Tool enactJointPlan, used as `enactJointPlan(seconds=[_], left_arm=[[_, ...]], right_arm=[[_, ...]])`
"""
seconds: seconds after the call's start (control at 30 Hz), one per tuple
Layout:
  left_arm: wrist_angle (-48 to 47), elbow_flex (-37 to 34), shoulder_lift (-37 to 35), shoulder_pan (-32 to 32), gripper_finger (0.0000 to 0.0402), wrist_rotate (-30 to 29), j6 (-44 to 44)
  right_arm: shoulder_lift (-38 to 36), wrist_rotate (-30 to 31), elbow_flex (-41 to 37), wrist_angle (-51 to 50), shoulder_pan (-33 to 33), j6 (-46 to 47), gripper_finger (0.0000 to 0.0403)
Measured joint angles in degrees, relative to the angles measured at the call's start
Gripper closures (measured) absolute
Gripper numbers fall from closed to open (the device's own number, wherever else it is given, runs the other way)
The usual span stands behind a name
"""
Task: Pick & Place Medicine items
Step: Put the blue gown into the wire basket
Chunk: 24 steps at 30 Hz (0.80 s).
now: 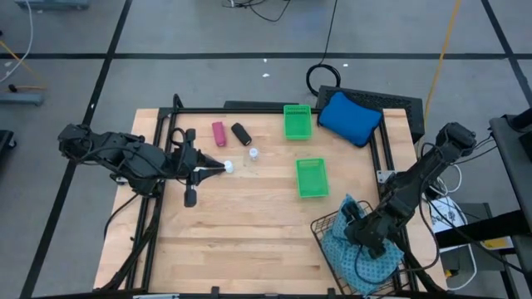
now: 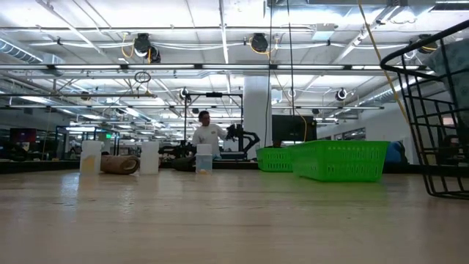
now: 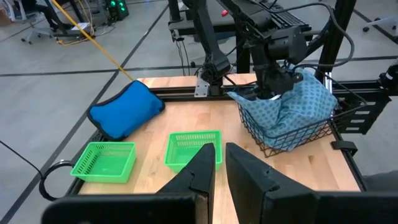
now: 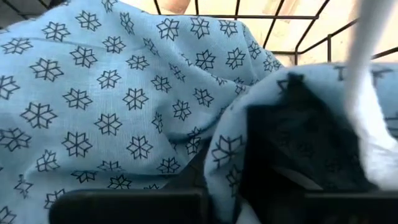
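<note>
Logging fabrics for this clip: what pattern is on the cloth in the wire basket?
Light blue cloth with dark star-like snowflake motifs; clearest in the right wrist view.

Table (image 1: 249, 224): we record a light wooden plank top inside a black metal frame.

Lying directly on it, we list:
- a magenta-pink cylinder (image 1: 219, 134) and a black cylinder (image 1: 241, 134), side by side near the far edge, apart from each other;
- a small white vial (image 1: 253, 154) just nearer than the black cylinder, and a second white vial (image 1: 229, 167) close to it;
- two green plastic trays, one (image 1: 297, 121) at the far edge, the other (image 1: 312, 178) nearer the middle;
- a blue cushion (image 1: 349, 118) on the far right corner;
- a black wire basket (image 1: 359, 249) at the near right corner, holding a teal-blue patterned cloth (image 1: 366, 264).
</note>
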Motion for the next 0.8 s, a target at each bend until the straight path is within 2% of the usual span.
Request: enactJointPlan(seconds=[0.23, 0.63, 0.8], left_arm=[[-0.04, 0.0, 0.0, 0.01, 0.0355, 0.0, 0.02], [-0.11, 0.0, 0.0, -0.01, 0.0355, -0.02, 0.0], [-0.11, 0.0, 0.0, 0.0, 0.0355, -0.02, 0.0]], right_arm=[[-5.44, -1.63, -0.48, 2.67, 0.0, 5.16, 0.036], [-15.61, -1.27, -0.37, 10.32, 0.04, 5.34, 0.0297], [-17.99, -1.06, -0.35, 13.96, 0.04, 13.74, 0.026]])
